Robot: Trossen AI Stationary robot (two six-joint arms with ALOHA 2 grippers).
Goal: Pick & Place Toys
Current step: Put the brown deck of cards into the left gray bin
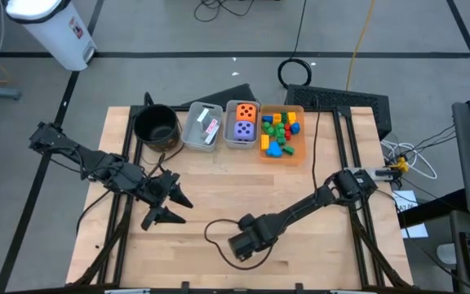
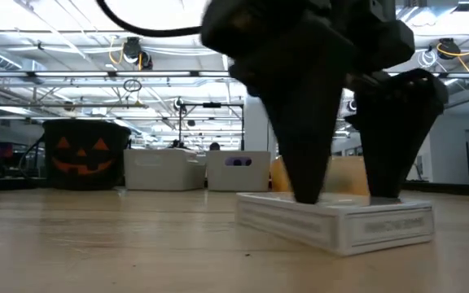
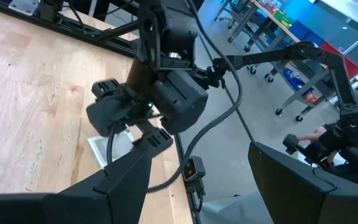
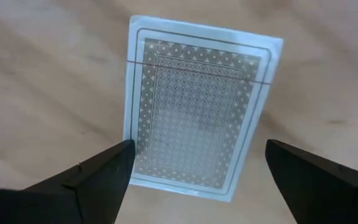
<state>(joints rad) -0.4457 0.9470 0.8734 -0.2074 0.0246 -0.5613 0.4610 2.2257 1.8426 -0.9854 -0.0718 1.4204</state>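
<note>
Right gripper [image 4: 197, 171]: my jaws wide, straddling flat white patterned card box [image 4: 197, 106] lying on wooden bench [image 1: 219, 196], near front edge, positioned for pickup | left gripper [image 1: 170, 204]: jaws parted, empty, waiting.

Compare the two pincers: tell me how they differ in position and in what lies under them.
The right pincer points down at the table's near edge, straddling a flat card box; the left pincer hovers at the table's left side over bare wood. Both stand open, holding nothing.
</note>
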